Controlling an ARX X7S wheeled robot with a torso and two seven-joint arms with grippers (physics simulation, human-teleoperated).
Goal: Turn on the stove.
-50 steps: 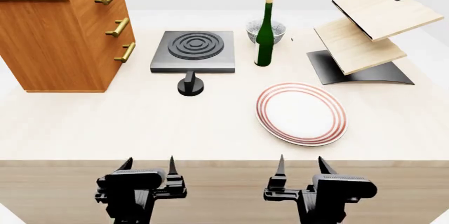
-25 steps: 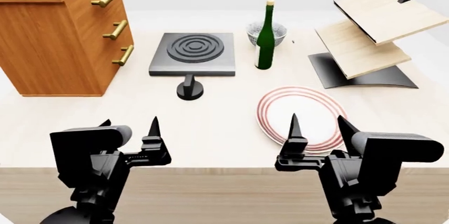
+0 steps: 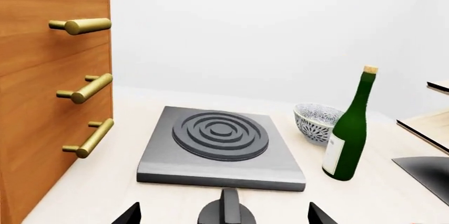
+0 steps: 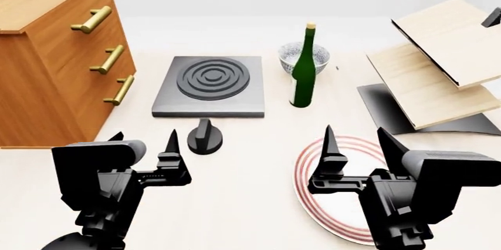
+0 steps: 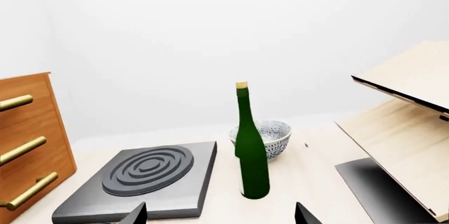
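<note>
A: Two grippers up, both empty. Left gripper (image 4: pixel 145 144) at lower left of the head view, jaws spread. Right gripper (image 4: pixel 356 144) at lower right, jaws spread, hanging over the red-rimmed plate (image 4: pixel 313 194).

B: Stove position?

A: Hotplate slab (image 4: pixel 210 85) sits centre-left of the head view, upper half. Its knob (image 4: pixel 204 137) stands apart from the slab, just below the slab's front edge, with an upright fin on a round base. Left wrist view has the knob (image 3: pixel 228 211) at bottom centre, between the finger tips.

B: Hazards?

A: My read: the knob looks small and loose, so a pinch off the fin's centre could slide it across the table rather than turn it. The wooden drawer chest (image 4: pixel 47 56) stands close on the left; a wide elbow swing could clip the brass handles. The green bottle (image 4: pixel 303 68) is tall and narrow, just right of the slab. A stray right arm could topple it into the patterned bowl (image 4: pixel 304 56) behind.

B: Any writing?

A: Bottle carries a pale label (image 3: pixel 335 153); nothing readable on it. No brands elsewhere.
</note>
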